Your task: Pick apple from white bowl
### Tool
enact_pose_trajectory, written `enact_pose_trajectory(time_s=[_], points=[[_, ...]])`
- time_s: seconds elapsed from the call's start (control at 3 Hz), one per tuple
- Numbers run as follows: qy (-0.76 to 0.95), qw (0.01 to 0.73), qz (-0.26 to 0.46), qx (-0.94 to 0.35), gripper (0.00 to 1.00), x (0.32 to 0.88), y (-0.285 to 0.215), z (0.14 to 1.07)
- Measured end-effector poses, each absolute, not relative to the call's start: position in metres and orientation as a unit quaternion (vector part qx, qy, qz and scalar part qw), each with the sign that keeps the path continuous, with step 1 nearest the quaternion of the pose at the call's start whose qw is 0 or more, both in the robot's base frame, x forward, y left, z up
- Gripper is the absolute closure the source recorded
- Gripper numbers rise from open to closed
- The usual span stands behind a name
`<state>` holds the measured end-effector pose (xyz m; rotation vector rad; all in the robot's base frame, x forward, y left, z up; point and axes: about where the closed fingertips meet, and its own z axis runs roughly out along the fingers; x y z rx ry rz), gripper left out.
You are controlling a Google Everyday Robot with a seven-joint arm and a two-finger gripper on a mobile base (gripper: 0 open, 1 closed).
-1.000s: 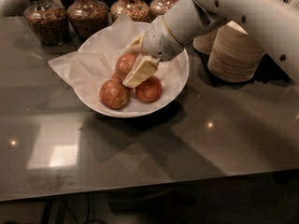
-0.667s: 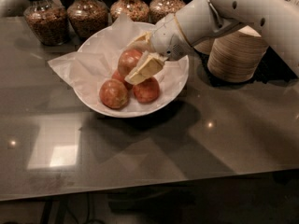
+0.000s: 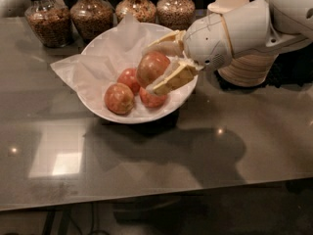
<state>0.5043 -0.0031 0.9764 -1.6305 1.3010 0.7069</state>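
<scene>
Apple (image 3: 152, 66): largest fruit in frame, round, red-orange. It sits just right of the white bowl's centre, higher in the frame than the small fruit, partly covering two of them. Whether it touches them: cannot tell.

White bowl (image 3: 122, 118): wide, shallow, glossy, in the upper middle of the frame. Crumpled white paper (image 3: 93, 70) lines it and spills over the left rim onto the surface (image 3: 195, 155). Three smaller, redder apples lie inside: one at lower left (image 3: 119, 98), one behind it (image 3: 128, 76), one under the lower finger (image 3: 150, 100).

Edges and room: four glass jars (image 3: 90, 14) of grain line the top edge, close behind the bowl. A stack of beige paper bowls (image 3: 244, 71) stands just right of the bowl, partly covered by the arm. The surface is dark, glossy grey, with open room across the whole lower half of the frame and to the left of the bowl.

Arm (image 3: 254, 26): white, enters from the upper right, wrist angled down and left over the bowl's right rim.

Pincer (image 3: 152, 70): clenched on the apple, one cream finger (image 3: 164, 40) above and behind it, the other (image 3: 175, 78) below and in front.
</scene>
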Motion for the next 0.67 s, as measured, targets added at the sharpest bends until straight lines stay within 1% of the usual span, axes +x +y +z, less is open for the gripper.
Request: enact_pose_trajectory(time_s=[0.33, 0.67], points=[[0.511, 0.467, 0.292, -0.66, 1.0, 0.484, -0.0074, 0.9967], [0.511, 0.468, 0.292, -0.659, 1.0, 0.4835, -0.0079, 0.9974]])
